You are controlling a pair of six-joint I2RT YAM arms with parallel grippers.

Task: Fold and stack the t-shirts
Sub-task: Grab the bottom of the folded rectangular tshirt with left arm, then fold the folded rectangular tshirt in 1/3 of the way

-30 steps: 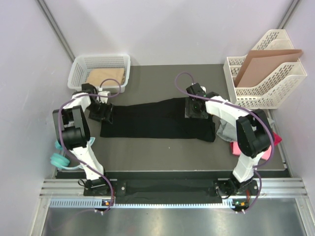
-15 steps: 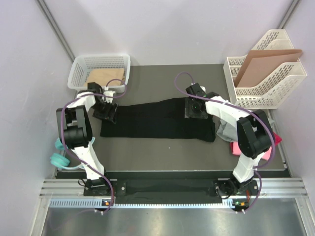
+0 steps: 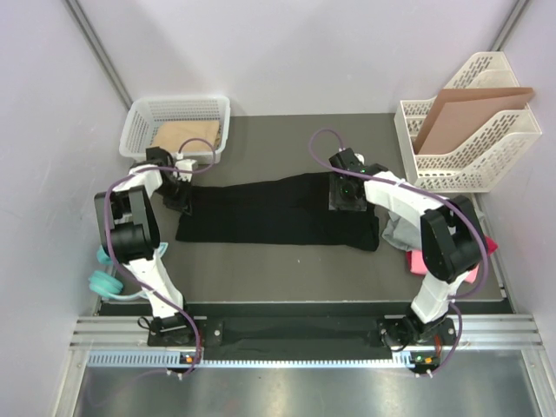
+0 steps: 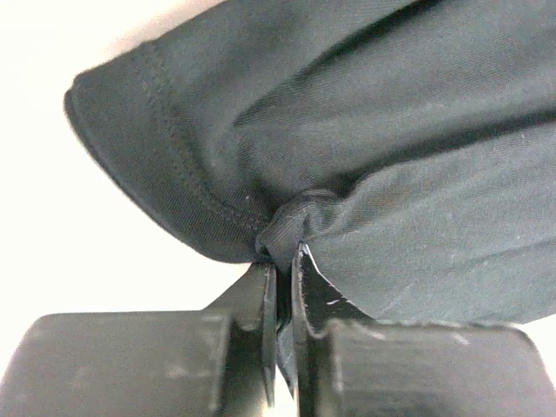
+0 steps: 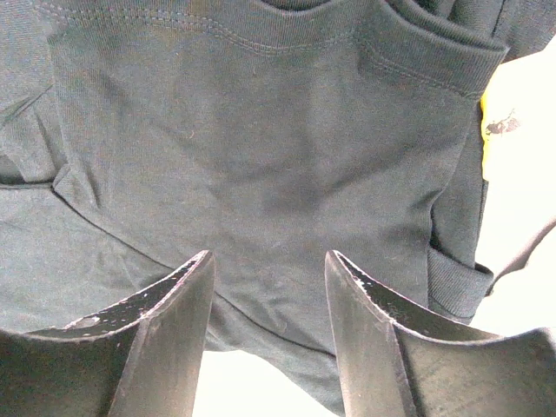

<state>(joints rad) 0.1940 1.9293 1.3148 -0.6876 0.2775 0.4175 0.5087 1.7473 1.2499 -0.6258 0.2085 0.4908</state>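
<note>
The black t-shirt (image 3: 278, 214) lies stretched in a long band from left to right across the middle of the dark surface (image 3: 287, 139). The left hand (image 3: 180, 196) is at its left end, fingers (image 4: 261, 321) pressed together and pinching a bunched fold of cloth beside the stitched hem. The right hand (image 3: 349, 193) is over the shirt's far right part, fingers (image 5: 174, 321) spread; whether they touch the cloth is unclear. A grey t-shirt (image 3: 400, 233) and a pink t-shirt (image 3: 420, 262) lie crumpled just right of the black one. A white basket (image 3: 178, 102) sits far left, and a file rack (image 3: 469, 165) holding a cardboard sheet (image 3: 473, 109) far right.
</note>
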